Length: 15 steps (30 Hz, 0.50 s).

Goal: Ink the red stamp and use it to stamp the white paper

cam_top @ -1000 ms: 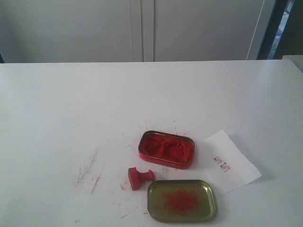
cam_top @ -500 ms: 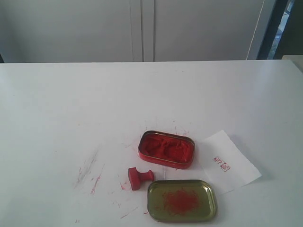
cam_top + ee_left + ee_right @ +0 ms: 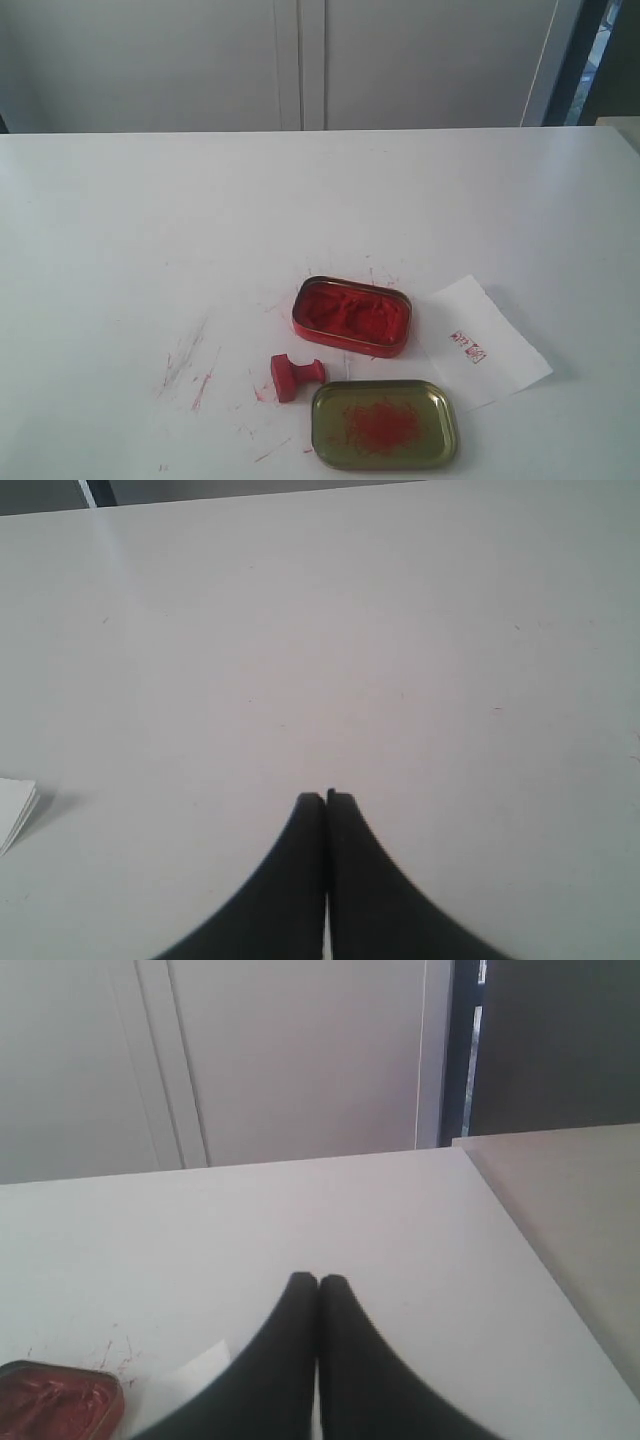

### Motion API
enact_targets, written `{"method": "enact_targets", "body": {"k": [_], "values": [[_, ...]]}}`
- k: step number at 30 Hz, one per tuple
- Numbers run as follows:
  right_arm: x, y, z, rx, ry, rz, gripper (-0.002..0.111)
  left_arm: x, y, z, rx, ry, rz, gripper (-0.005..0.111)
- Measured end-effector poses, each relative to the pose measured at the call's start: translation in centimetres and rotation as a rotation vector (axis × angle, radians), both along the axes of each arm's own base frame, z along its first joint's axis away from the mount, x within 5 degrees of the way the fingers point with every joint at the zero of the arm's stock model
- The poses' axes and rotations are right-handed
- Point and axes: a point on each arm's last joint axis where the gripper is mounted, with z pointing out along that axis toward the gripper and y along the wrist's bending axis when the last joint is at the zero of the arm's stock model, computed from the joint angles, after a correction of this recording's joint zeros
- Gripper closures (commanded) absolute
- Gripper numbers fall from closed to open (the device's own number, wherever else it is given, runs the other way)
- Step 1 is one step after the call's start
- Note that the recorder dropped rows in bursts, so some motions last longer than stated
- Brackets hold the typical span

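Scuffed white tabletop, knobbed red stamp, thin white paper, left tool, right tool both pinched together.

- I see the stamp as solid red.
- The tin is red, filled with glossy red paste.
- The lid is gold-olive with a red smear at its middle.
- The paper is white with one small red print.
- The table is white, with thin red scratches toward its front edge.
- On my wrist feeds, the left gripper and the right gripper are black.

Nothing on the table has changed in the last second. The stamp, the paper, the tin and the lid have not moved at all.
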Motion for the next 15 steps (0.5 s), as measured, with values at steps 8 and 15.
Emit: {"method": "enact_targets", "body": {"k": [8,15], "values": [[-0.4,0.0,-3.0,-0.002,0.02,-0.001,0.108,0.0,0.0,0.0,0.0,0.0,0.0,0.107],[-0.3,0.0,-5.1,-0.005,-0.014,0.001,0.108,0.0,0.0,0.0,0.0,0.0,0.0,0.107]]}}
